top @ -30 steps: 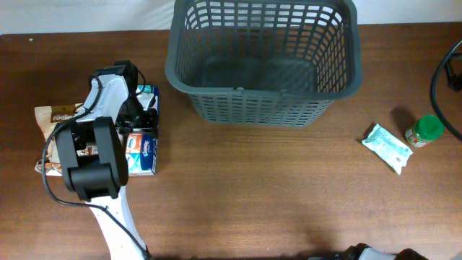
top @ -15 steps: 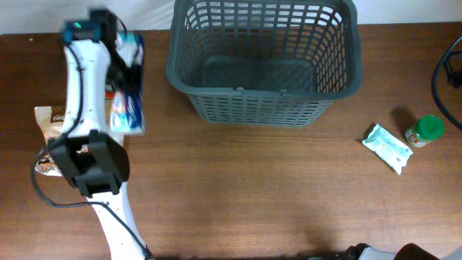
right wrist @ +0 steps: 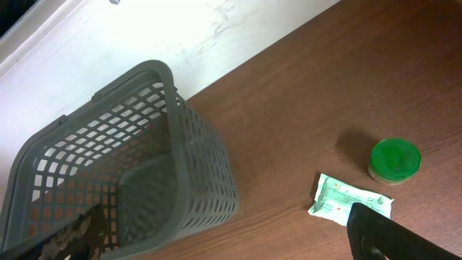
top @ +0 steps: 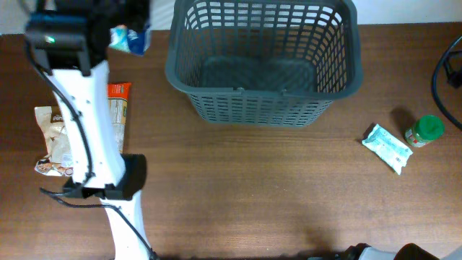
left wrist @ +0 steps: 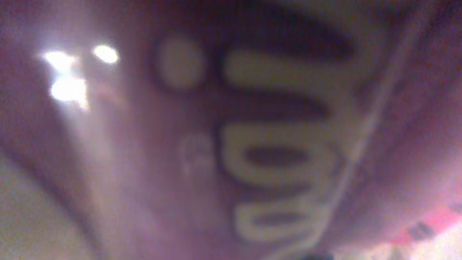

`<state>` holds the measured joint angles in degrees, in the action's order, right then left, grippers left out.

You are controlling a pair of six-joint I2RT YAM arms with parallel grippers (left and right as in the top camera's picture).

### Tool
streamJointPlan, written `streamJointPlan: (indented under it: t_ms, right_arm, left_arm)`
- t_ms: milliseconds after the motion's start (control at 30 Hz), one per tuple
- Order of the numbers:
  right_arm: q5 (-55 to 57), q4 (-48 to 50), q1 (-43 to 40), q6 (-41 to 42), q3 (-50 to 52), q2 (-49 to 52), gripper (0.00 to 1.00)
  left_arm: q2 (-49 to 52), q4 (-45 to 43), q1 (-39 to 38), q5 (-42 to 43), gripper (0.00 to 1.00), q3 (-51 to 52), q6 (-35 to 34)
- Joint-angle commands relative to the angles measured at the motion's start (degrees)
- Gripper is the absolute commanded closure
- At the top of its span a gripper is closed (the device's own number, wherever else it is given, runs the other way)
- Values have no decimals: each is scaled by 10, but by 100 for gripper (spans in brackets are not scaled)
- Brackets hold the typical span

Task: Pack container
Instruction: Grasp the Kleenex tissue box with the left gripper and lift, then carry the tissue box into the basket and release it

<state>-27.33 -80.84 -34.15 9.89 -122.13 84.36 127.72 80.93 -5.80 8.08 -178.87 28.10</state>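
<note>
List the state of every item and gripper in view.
basket: upright, empty
blue pack: in the air, gripped, left of the basket
left gripper: shut on the blue pack
right gripper: open, empty
orange packet: flat on the table
brown bag: flat on the table
jar: upright, green lid on
white pouch: flat, beside the jar

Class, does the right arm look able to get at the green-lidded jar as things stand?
Probably yes. The green-lidded jar stands uncovered on the right of the table, with only a white packet beside it, and the right gripper is open and empty.
</note>
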Motion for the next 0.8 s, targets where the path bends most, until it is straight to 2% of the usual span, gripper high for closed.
streamJointPlan:
  t_ms: [0,67,233,333,500,767]
  right_arm:
    - [-1,0,-4,-4,-4,0,1]
    - [-1,0,-4,-4,-4,0,1]
    - [-1,0,-4,-4,-4,0,1]
    - [-1,0,-4,-4,-4,0,1]
    - [-1,0,-4,-4,-4,0,1]
    - [-1,0,-4,-4,-4,0,1]
  left_arm:
    - [-20,-4,-78,48,98,-8,262]
    - [-18,-16,-133,48,98,14,330]
    - [-10,-56,-191,53,98,91,400]
    - [2,-101,-197,99,98,171,425]
    - [50,-194,-195,95,98,262,424]
    - [133,-203,-196,85,98,272,408]
